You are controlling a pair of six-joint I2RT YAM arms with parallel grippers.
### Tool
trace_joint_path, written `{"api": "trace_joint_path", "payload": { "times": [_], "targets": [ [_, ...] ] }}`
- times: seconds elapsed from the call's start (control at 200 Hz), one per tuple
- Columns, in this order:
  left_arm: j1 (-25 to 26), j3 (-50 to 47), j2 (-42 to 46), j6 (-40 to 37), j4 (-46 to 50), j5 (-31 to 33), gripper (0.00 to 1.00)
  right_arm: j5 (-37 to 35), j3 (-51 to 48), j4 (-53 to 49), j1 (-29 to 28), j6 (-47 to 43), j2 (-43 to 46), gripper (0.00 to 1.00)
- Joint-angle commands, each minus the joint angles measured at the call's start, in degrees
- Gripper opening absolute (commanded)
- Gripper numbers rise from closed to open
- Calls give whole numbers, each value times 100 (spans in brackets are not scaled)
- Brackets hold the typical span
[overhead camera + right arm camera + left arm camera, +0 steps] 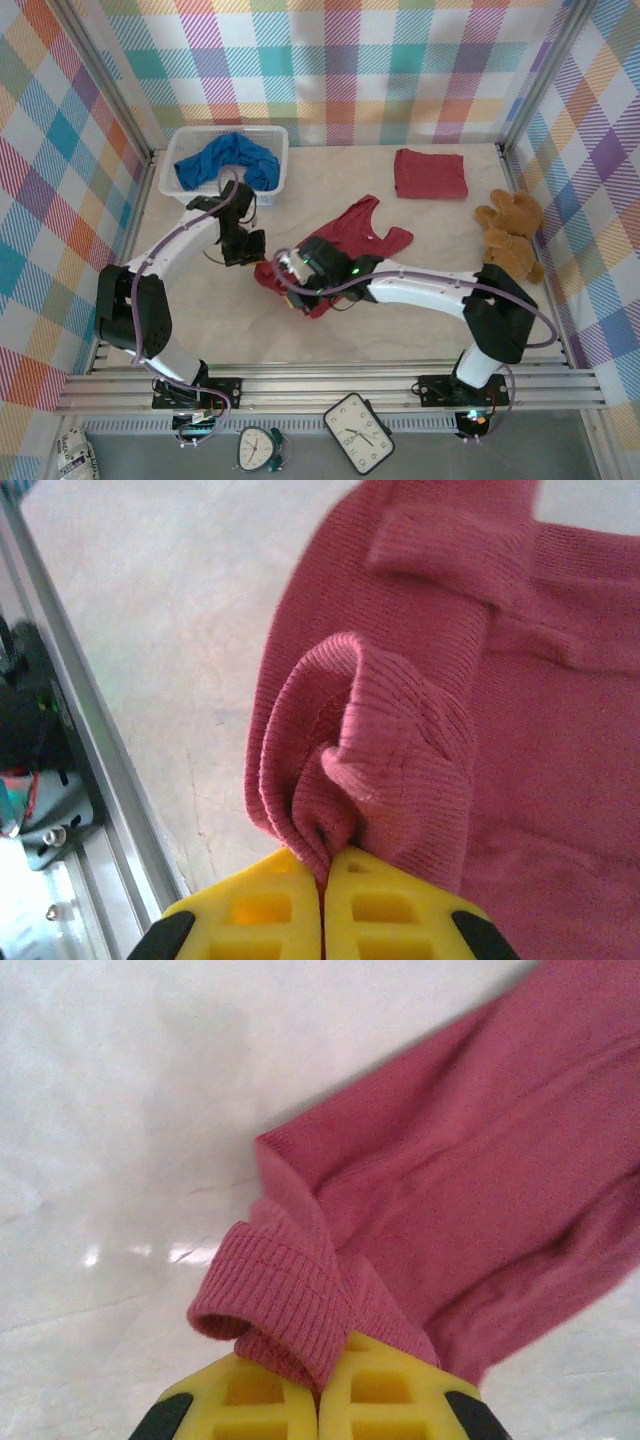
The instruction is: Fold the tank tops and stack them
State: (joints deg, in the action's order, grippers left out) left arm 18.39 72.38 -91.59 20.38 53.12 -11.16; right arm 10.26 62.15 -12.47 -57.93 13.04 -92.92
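The dark red tank top (352, 232) I was working on lay spread near the middle of the tabletop (420, 320), and its near-left end sat right in my claws. My left claw (319, 1368) was clamped on a rolled, ribbed edge of the cloth, the yellow fingers (255, 1395) pressed together with the fabric bulging out just above their tips. My right claw (322, 868) was likewise pinched shut on a loop of the same ribbed edge, which puffed up in a fold directly ahead of the fingertips. From above, the two claws sat close beside each other at the garment's bunched near-left end, the left one further left. The top's long axis ran diagonally across the tabletop, from that gathered end at my claws out toward the far right, where the shoulder straps and neckline pointed away from me. Beyond it, toward the far right, a second dark red tank top (430, 172) lay folded into a neat rectangle, well apart from the first. At the far-left corner the blue tank top (228, 158) lay heaped in the white basket (281, 170). A brown teddy bear (512, 235) sat at the right edge of the tabletop.
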Motion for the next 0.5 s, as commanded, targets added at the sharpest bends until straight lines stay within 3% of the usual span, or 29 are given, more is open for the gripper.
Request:
{"api": "trace_joint_path", "payload": {
  "times": [0.0, 0.495],
  "targets": [
    [230, 681, -526, 117, 193, -149, 2, 679, -288, -14, 443, 216, 374, 8],
    [692, 3904, -3398, -62, 703, -466, 5, 2215, -680, -93, 2786, -286, 102, 9]
  ]
}}
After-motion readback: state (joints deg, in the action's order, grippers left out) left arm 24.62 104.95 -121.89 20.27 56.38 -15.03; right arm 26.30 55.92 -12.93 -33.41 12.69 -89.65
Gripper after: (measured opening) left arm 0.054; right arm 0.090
